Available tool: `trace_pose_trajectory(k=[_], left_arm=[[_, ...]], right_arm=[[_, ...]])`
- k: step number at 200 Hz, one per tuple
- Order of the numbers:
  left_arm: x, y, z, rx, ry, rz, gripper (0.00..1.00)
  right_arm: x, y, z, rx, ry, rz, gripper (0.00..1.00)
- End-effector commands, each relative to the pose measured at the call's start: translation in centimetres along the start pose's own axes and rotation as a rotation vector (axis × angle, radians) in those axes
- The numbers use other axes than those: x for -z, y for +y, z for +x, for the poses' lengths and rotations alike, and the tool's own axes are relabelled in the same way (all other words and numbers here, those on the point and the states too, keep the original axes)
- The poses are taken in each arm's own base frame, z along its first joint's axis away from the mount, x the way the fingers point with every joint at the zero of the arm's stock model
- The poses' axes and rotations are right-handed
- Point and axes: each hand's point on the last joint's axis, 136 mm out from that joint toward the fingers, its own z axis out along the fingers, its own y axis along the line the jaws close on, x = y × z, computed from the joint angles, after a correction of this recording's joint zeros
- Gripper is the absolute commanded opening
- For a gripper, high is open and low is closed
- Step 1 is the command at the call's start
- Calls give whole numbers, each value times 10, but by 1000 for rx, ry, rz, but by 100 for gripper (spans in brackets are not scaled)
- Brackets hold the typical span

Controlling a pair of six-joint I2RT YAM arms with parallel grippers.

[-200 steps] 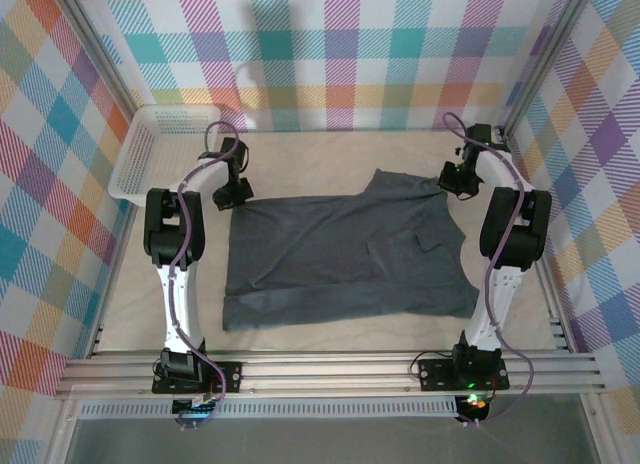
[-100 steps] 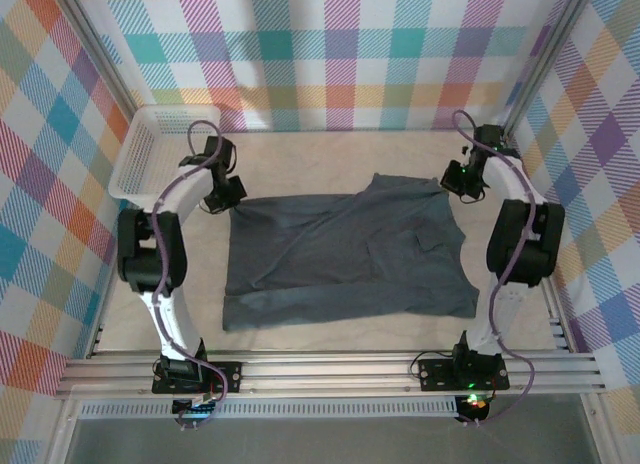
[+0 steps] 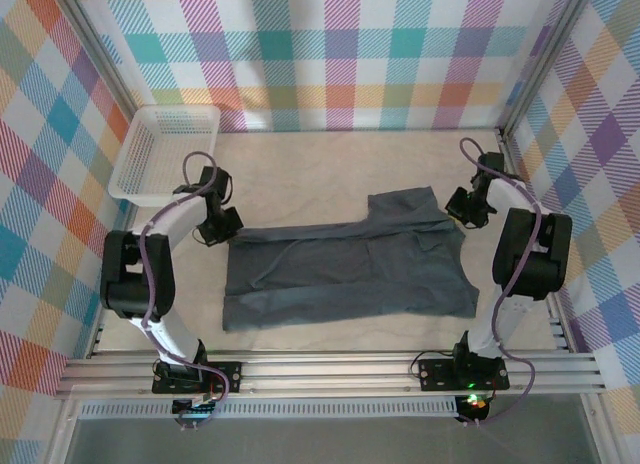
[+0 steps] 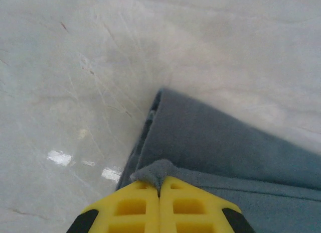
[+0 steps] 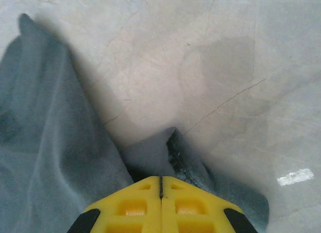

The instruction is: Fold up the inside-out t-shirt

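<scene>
The inside-out t-shirt (image 3: 350, 274) is soft, dark grey cloth. It lies in the middle of the pale table (image 3: 300, 169), which is smooth like stone, with thin crack lines. The shirt's far edge is rolled over, and one sleeve pokes out at the far right. The left gripper (image 4: 159, 182) has yellow fingers pressed together, pinching a small bunched bit of the shirt's far left corner. The right gripper (image 5: 161, 180) is yellow too, squeezed tight on a fold at the far right corner. A white basket (image 3: 150, 169) with little holes sits at the far left, apart from the shirt
</scene>
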Motion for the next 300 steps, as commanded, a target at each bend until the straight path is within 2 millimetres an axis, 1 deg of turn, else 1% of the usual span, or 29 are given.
trace_pose_trajectory(k=[1, 5, 13, 16, 20, 23, 36, 49, 59, 71, 75, 81, 90, 93, 105, 122, 133, 149, 157, 173, 184, 197, 211, 225, 236, 251, 271, 282, 300], left_arm=[[23, 5, -14, 12, -75, -14, 0], [22, 6, -14, 14, -77, -13, 0], [17, 8, -10, 17, -70, -17, 0], [16, 8, -9, 19, -65, -18, 0], [13, 9, -7, 20, -59, -19, 0], [10, 9, -5, 22, -52, -18, 0], [0, 9, 4, 25, -30, -9, 0], [-12, 12, 13, 22, -12, -24, 0], [-20, 14, 19, 14, 1, -43, 0], [-26, 16, 24, 10, 14, -59, 1], [-27, 15, 25, 9, 15, -57, 3], [-26, 12, 25, 4, 11, -48, 10], [-19, 9, 22, 1, -9, -31, 24], [-16, 7, 21, -1, -18, -25, 26], [-1, 4, 12, 2, -65, -8, 41], [27, 0, -1, -4, -133, 8, 49], [44, -7, -9, -11, -176, 42, 53], [68, -28, -12, -46, -227, 126, 59], [79, -41, -12, -71, -245, 176, 62], [99, -66, -5, -128, -273, 267, 68], [110, -77, 0, -160, -290, 311, 73], [118, -80, 3, -175, -300, 331, 79], [121, -78, 7, -179, -299, 328, 82], [119, -75, 9, -177, -293, 317, 83], [115, -72, 10, -170, -290, 307, 83], [112, -69, 10, -158, -289, 292, 83], [108, -66, 8, -148, -288, 265, 83], [108, -65, 6, -146, -290, 252, 83], [107, -63, 5, -145, -288, 236, 82]], right_arm=[[31, -1, -12, -31, -109, 9, 0], [32, -2, -11, -35, -114, 11, 0], [25, -11, 1, -49, -104, 29, 0], [24, -12, 1, -54, -108, 31, 0], [18, -17, 10, -62, -88, 43, 0], [15, -19, 11, -65, -89, 43, 0], [-2, -31, 29, -79, -38, 74, 0], [-15, -41, 39, -86, 2, 109, 0], [-21, -45, 42, -93, 38, 118, 0], [-20, -43, 38, -84, 46, 122, 7], [-18, -41, 37, -81, 45, 115, 10], [-12, -35, 32, -75, 35, 95, 17], [-1, -27, 26, -69, 12, 70, 30], [5, -24, 22, -67, -1, 62, 34], [23, -13, 12, -48, -41, 36, 38], [46, 9, -3, 23, -115, 4, 44], [50, 21, -11, 73, -142, 5, 48], [40, 36, -23, 119, -123, 19, 52], [31, 45, -26, 134, -98, 24, 53], [7, 60, -34, 166, -72, 38, 60], [-11, 66, -37, 175, -37, 56, 63], [-30, 71, -37, 183, 5, 64, 64], [-45, 74, -34, 183, 40, 75, 62], [-56, 72, -30, 181, 60, 101, 59], [-61, 70, -26, 168, 74, 109, 53], [-65, 67, -21, 154, 89, 117, 38], [-65, 67, -19, 153, 91, 114, 15], [-60, 69, -21, 158, 84, 110, 0], [-43, 79, -29, 177, 54, 80, 0]])
